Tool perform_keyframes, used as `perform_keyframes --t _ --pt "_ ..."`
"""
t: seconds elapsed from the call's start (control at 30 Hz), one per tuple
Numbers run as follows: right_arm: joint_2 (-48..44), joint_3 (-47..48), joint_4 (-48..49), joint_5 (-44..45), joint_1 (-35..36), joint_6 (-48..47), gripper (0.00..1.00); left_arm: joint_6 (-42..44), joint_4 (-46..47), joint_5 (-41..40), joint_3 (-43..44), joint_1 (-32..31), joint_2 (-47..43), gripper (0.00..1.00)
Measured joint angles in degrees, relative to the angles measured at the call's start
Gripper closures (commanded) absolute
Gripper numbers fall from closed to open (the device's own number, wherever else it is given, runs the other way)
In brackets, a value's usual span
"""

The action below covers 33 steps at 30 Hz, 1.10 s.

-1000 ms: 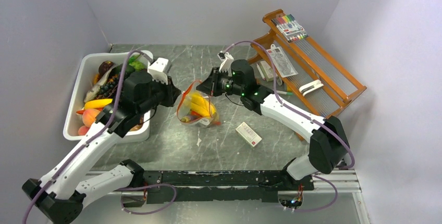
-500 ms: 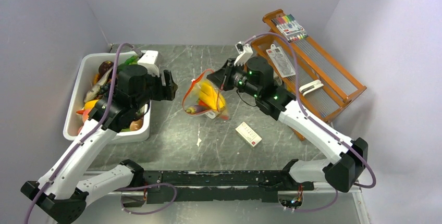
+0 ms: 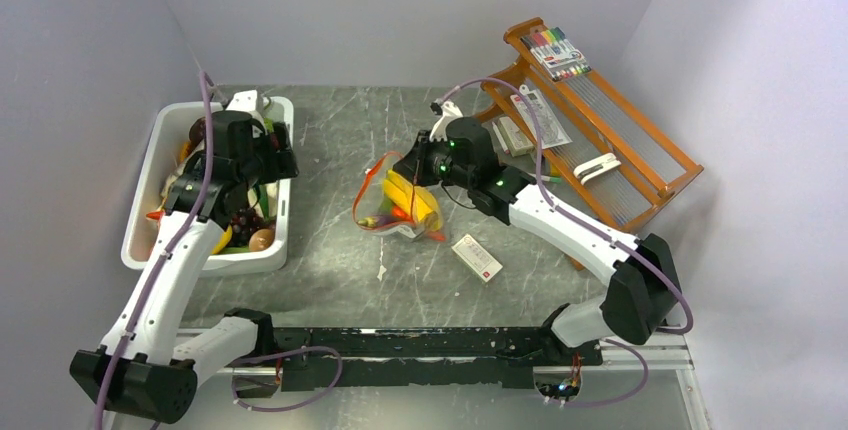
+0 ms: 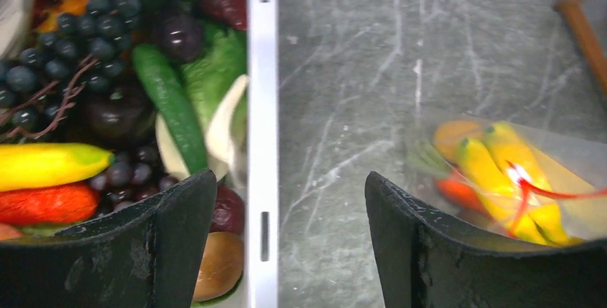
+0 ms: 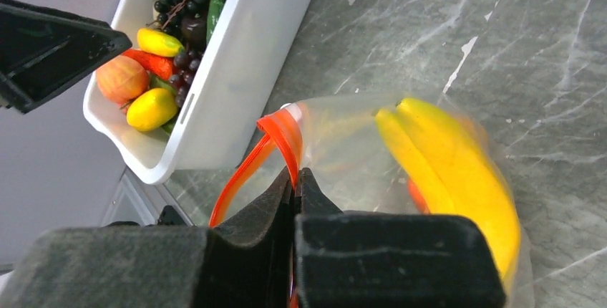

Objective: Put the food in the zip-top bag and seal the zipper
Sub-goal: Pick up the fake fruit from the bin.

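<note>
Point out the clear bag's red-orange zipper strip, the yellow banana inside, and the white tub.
Red-orange zipper strip (image 5: pixel 285 133): right wrist view, the folded bend.
Yellow toy banana (image 5: pixel 458 172): right wrist view, mid-body.
White rectangular plastic tub (image 5: pixel 243 64): right wrist view, side wall.

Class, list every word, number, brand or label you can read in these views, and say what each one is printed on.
No text can be read in any view.
Marker pack on the wooden rack: printing too small to read.
Printed sheet on the same rack: dark print, blurred.
White-and-red box: markings too small to read.
</note>
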Motion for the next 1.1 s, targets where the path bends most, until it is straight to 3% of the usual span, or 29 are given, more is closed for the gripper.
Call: perform_keyframes --t 0.27,0.43,0.9,1.0,1.1 --pt "-0.3 -1.1 2.8 -2.2 -0.2 -1.2 1.0 1.4 -0.4 -2.8 -1.7 9.6 1.0 0.25" --pt "-0.9 -2.7 4.8 -4.1 -0.3 -2.4 1.0 3.0 1.1 -2.6 -3.3 15.7 2.9 0.36" --pt "-1.9 -4.0 7.0 -7.2 -0.3 -3.4 1.0 7.7 11.0 -1.0 4.2 20.8 21.2 0.44" --pt "-1.9 -4.0 7.0 -7.6 -0.3 -3.4 1.0 11.1 13.6 -2.8 4.3 21.9 21.6 0.4" --pt "-1.9 -4.0 7.0 -7.8 -0.3 -3.4 1.0 15.2 17.6 -3.4 2.4 22.2 19.9 0.43"
